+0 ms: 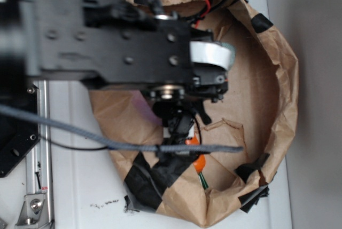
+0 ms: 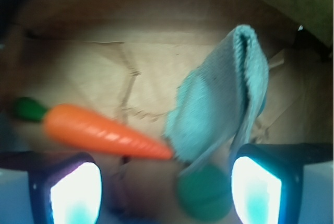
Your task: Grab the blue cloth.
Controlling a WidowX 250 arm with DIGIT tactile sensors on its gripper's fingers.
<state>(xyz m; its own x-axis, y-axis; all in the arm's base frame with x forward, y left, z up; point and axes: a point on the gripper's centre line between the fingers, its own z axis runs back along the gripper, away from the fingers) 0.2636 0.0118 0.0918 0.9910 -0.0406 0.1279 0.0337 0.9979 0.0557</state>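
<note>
Crumpled brown paper [image 1: 267, 95], shaped into a round walled nest and patched with strips of black tape [image 1: 143, 178], sits on a white table [image 1: 80, 186] in the exterior view. From the left, the black robot arm [image 1: 107, 31] reaches over the nest and fills most of the upper frame, its wrist housing turned downward so the forearm hides the upper left part of the nest. A silver-grey taped band [image 1: 212, 54] wraps the arm near the wrist. A grey braided cable [image 1: 107, 141] runs across from the left edge toward the middle of the nest. Below the wrist, only a sliver of the orange carrot [image 1: 200, 163] shows, with a bit of green at its lower end. The gripper itself is too dark and hidden to read from here, and only a small edge of the blue cloth can be seen in this view

Seen from the wrist camera, the gripper [image 2: 166, 187] points down at the paper floor, its two fingers spread apart at the lower left and lower right corners, with nothing between them pinched. The blue cloth [image 2: 219, 104] lies folded on the paper, running from the upper right down toward the gap between the fingers, closer to the right one. The carrot lies left of it, its tip touching or just beside the cloth's lower edge. A green ribbed ball [image 2: 204, 192] rests at the cloth's lower end, between the fingers
</note>
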